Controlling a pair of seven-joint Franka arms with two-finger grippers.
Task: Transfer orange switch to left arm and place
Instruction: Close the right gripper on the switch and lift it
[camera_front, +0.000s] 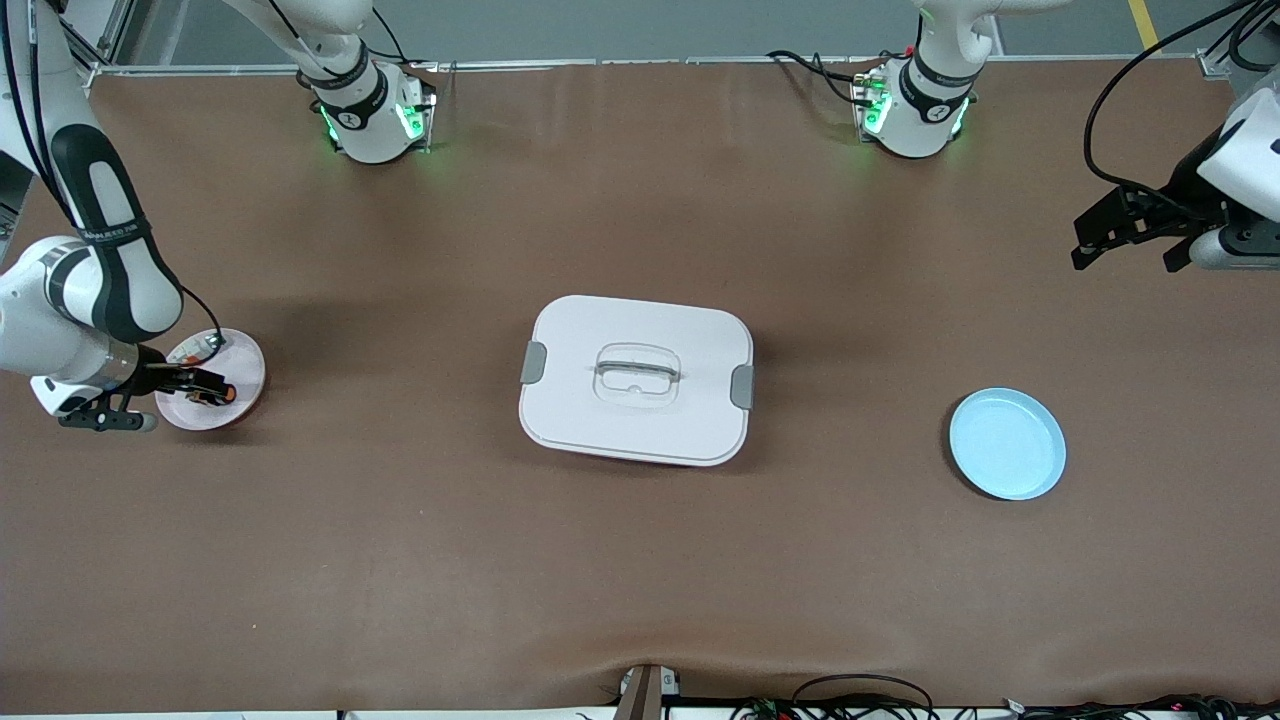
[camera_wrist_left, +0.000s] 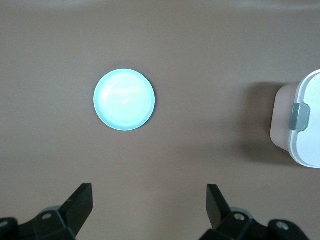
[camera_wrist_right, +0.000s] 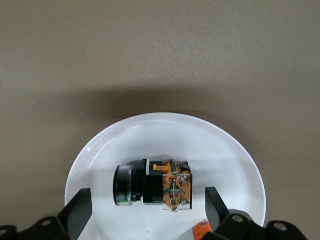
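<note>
Hovering open over the pink plate (camera_front: 240, 350), right end effector (camera_front: 205, 385) seemingly brackets the orange switch (camera_front: 222, 394).

Pink plate (camera_front: 240, 352) at right arm's end of table, small silver and red-orange part (camera_front: 198, 349) on it. Light blue plate (camera_front: 1007, 443) toward left arm's end, bare. Brown table (camera_front: 640, 560) underneath, cables (camera_front: 860, 697) along its near edge.

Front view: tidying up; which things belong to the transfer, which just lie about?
Job: black push-button switch with orange cap, on pink round plate; large white plastic box; open right gripper over that plate; open left gripper waiting above table; round blue plate, likely goal.
Lying about: small silver and red-orange part.
</note>
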